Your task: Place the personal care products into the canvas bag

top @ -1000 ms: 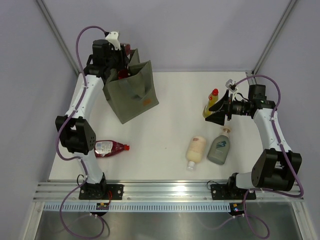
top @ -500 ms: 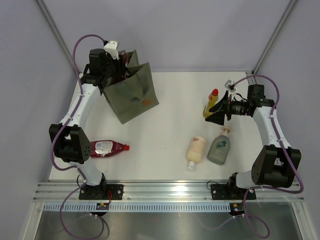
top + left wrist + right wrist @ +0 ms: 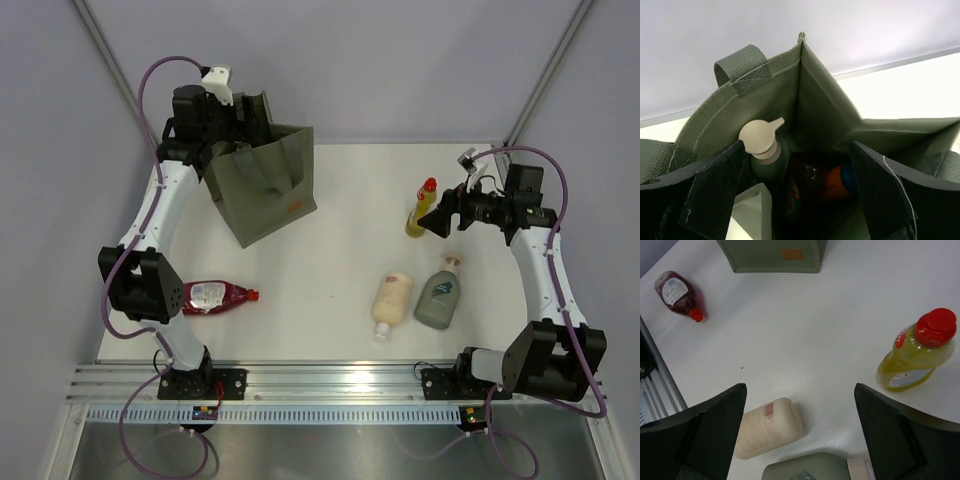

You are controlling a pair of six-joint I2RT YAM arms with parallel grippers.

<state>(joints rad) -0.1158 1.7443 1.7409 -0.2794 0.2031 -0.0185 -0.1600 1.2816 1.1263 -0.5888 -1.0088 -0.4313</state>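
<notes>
Left fingers (image 3: 715, 195) gape over the canvas bag (image 3: 820, 107), bottles (image 3: 804, 182) inside half hidden.

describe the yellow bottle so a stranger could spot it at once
On the white table, look at the right half, away from the olive canvas bag, where three bottles sit. The yellow bottle is the one farthest back, next to the right gripper. It alone stands upright and has a red cap; the cream bottle and grey-green pump bottle lie flat.

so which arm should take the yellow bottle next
Right. Its open claw hovers beside the upright yellow bottle, while the left claw is across the table, over the canvas bag.
</notes>
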